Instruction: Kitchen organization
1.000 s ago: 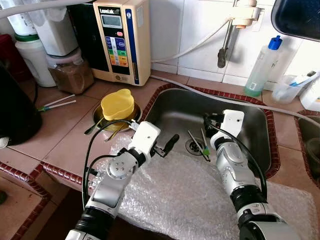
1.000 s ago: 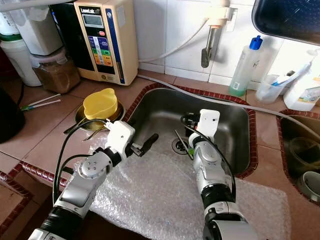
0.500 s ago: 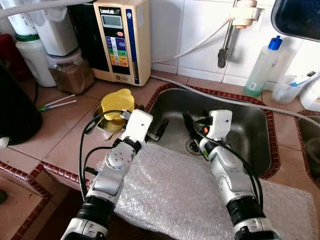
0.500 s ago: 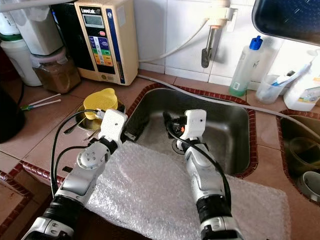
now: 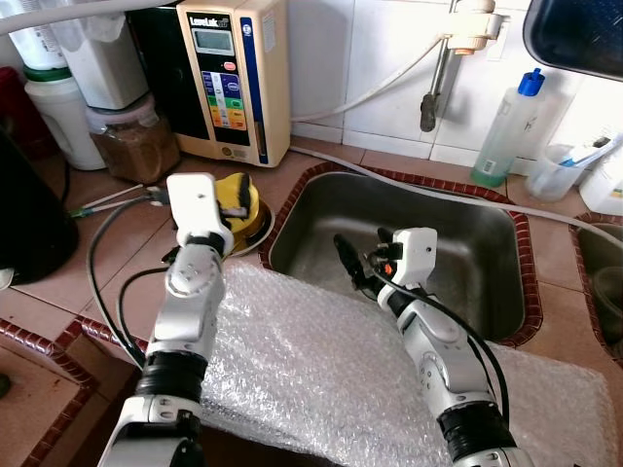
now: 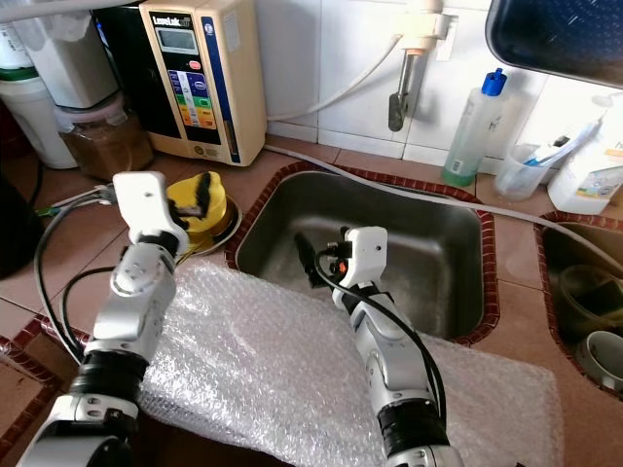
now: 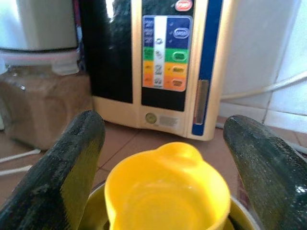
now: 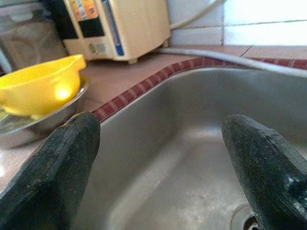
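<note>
While bubble wrap (image 5: pixel 321 360) fronts the sink (image 5: pixel 467 243), a yellow bowl (image 5: pixel 241 195) sits beside it

Both silver arms reached forward; the left gripper (image 7: pixel 158 158) was held far left, fingers spread, and the right gripper (image 8: pixel 160 158) gaped likewise.

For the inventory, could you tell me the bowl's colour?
Yellow bowl, clearest in the left wrist view.

Head cameras look down over the sink (image 5: pixel 506 253) – both wrist cameras, low and close, share the yellow bowl (image 7: pixel 165 189).
</note>
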